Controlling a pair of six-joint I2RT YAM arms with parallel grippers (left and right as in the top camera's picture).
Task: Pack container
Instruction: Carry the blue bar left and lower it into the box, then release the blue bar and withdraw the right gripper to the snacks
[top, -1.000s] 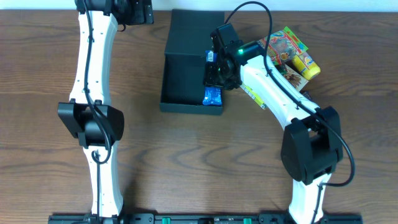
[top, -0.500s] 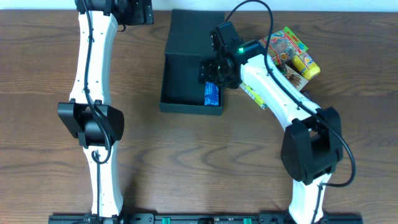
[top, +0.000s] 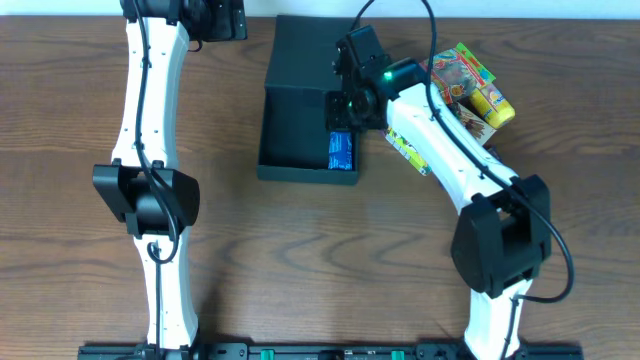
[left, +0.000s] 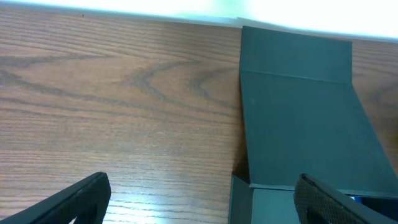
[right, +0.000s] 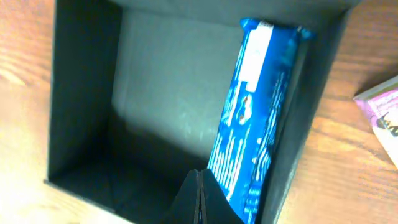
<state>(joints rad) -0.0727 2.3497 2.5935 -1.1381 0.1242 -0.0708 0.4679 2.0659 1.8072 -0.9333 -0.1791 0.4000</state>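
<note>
Your right tool (right: 199, 180) is pinched shut on nothing, above the open container (top: 295, 130) at upper centre of the overhead frame. In the container a blue packet (top: 342, 150) lies along the right-hand wall. Rise straight up to clear that wall, then spread the tool for the snack pile (top: 465, 80) at upper right. Your left tool (left: 202, 179) stands wide over the desk (top: 300, 260) by the lid (left: 295, 56), off your path.

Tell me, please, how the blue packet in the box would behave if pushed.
The blue packet looks glossy, so probably slippery. Slim and film-wrapped, it is likely light and bendy. Lying along the container wall, it should slide, not roll.
</note>
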